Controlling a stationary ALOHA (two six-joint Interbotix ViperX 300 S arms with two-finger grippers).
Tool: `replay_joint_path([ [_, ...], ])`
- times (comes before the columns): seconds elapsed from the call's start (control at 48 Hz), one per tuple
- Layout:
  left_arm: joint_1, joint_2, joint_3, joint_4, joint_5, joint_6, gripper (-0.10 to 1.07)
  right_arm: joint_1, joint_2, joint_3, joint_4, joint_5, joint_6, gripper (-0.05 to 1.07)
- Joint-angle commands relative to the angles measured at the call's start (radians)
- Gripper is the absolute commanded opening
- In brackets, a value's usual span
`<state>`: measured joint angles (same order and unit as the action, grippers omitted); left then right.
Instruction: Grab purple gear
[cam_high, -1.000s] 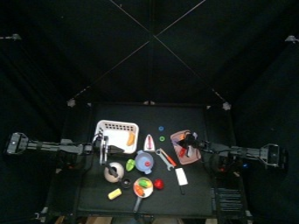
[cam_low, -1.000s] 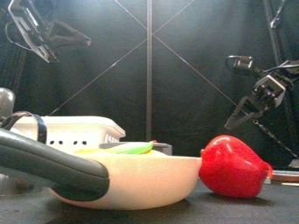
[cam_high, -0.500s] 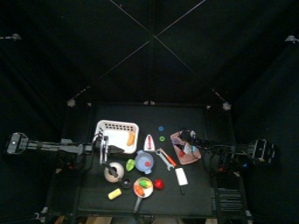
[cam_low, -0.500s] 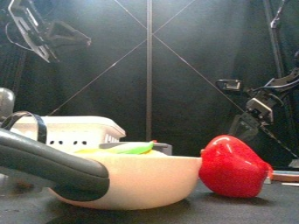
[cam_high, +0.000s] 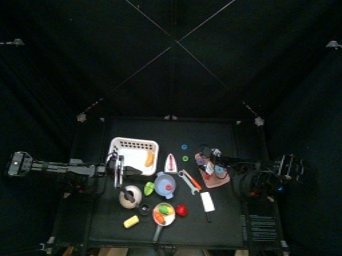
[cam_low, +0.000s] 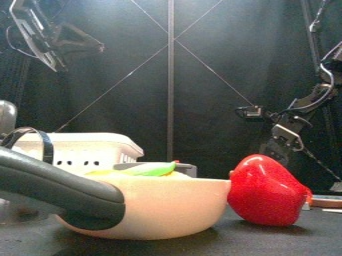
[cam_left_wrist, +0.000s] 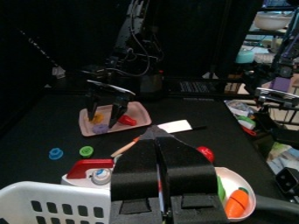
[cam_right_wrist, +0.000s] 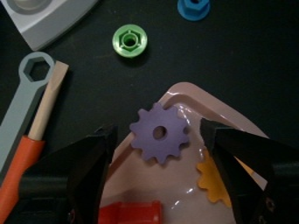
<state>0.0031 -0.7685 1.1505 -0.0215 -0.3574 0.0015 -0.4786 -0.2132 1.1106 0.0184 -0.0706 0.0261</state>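
The purple gear (cam_right_wrist: 160, 134) is seen at frame centre on the pinkish board (cam_right_wrist: 233, 131), and the right hand (cam_right_wrist: 163, 162) is held apart above it. It should be lowered straight, the yellow gear (cam_right_wrist: 212, 175) avoided. The left hand (cam_left_wrist: 160, 166) is pressed together.

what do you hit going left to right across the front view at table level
dark pan handle → white basket → cream bowl → red pepper. The right arm's gripper hangs behind and above the pepper, open over the purple gear in its wrist view.
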Motion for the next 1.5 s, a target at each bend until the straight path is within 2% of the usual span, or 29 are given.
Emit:
replay_joint_path([
  [0.0, 0.002, 0.002, -0.012, -0.005, -0.009, 0.002, 0.15, -0.006, 0.008, -0.032, 0.002, 0.023, 0.002, 1.02],
  [0.375, 0.002, 0.002, -0.006, -0.005, -0.011, 0.000, 0.15, -0.041, 0.048, -0.040, -0.006, 0.029, -0.005, 1.02],
  [0.896, 0.003, 0.002, -0.006, -0.005, -0.032, 0.002, 0.15, -0.034, 0.107, -0.041, -0.011, 0.029, -0.005, 1.01],
  [1.0, 0.003, 0.000, -0.006, -0.005, -0.032, 0.002, 0.15, -0.035, 0.107, -0.041, -0.011, 0.029, -0.005, 0.96],
  [1.25, 0.005, 0.002, -0.006, -0.005, -0.032, 0.002, 0.15, -0.038, 0.100, -0.044, -0.012, 0.032, 0.000, 0.76],
  [1.479, 0.003, 0.002, -0.006, -0.005, -0.032, 0.000, 0.15, -0.031, 0.037, -0.080, -0.011, 0.077, 0.002, 0.72],
])
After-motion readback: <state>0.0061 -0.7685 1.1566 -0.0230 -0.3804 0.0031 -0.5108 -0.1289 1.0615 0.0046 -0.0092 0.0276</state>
